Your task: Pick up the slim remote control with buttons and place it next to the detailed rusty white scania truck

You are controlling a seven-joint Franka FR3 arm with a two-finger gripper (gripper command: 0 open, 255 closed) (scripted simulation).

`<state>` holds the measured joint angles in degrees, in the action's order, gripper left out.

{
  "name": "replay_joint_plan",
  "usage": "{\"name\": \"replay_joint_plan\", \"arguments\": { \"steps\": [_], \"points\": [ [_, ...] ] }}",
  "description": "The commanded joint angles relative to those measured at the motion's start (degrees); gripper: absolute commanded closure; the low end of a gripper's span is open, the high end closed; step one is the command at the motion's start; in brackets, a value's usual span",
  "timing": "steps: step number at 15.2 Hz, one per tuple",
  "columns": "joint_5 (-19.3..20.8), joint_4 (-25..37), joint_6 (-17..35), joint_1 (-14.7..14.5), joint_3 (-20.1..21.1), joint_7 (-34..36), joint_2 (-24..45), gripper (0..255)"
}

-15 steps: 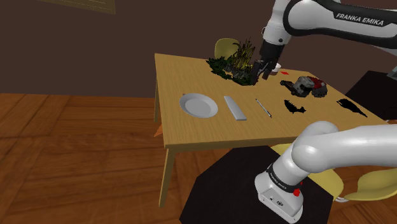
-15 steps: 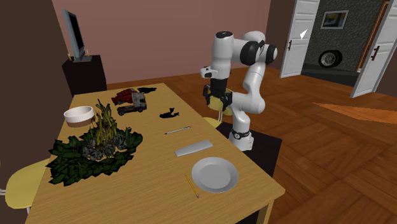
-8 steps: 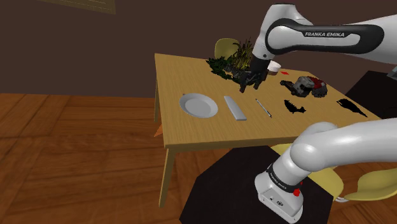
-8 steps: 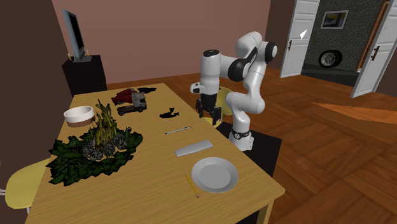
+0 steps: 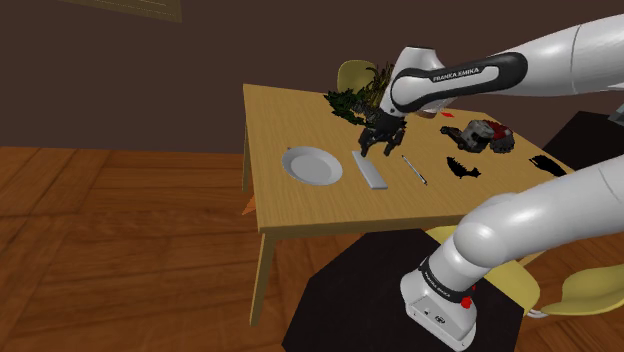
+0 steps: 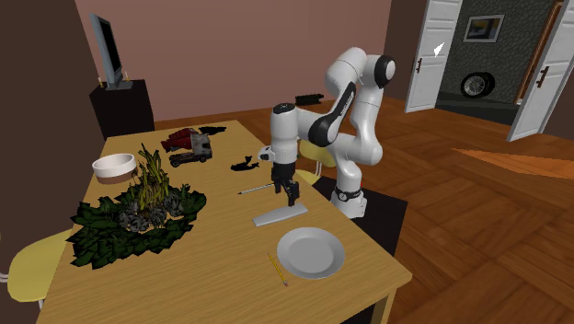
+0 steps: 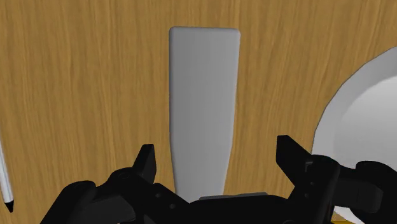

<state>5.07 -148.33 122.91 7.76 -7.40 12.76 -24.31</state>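
Now | gripper (image 7: 216,150) wide apart | moved from plant (image 6: 138,214) to above grey remote (image 7: 202,95)

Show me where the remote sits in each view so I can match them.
Shoulder view: remote mid-table, just right of the plate, below the gripper.
Second exterior view: remote above the plate, under the gripper.
Wrist view: remote between the open fingers, untouched.
Shared landmark: the plate beside it.

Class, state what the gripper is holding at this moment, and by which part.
Nothing. The open gripper hovers over the grey remote without touching it.
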Motion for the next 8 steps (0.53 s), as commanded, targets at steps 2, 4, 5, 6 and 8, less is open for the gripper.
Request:
{"name": "replay_joint_plan", "arguments": {
  "steps": [2,4,5,6,8],
  "points": [
    [-0.97,-0.32,6.44,0.99,-1.33,1.67,5.4,0],
    [-1.01,-1.1,8.26,0.97,-1.44,1.61,6.44,0],
    [-1.04,-1.47,9.18,0.96,-1.49,1.57,6.99,0],
    [-1.07,-1.83,10.1,0.94,-1.55,1.53,7.56,0],
    [-1.15,-2.51,11.96,0.91,-1.66,1.45,8.75,0]
  ]
}}
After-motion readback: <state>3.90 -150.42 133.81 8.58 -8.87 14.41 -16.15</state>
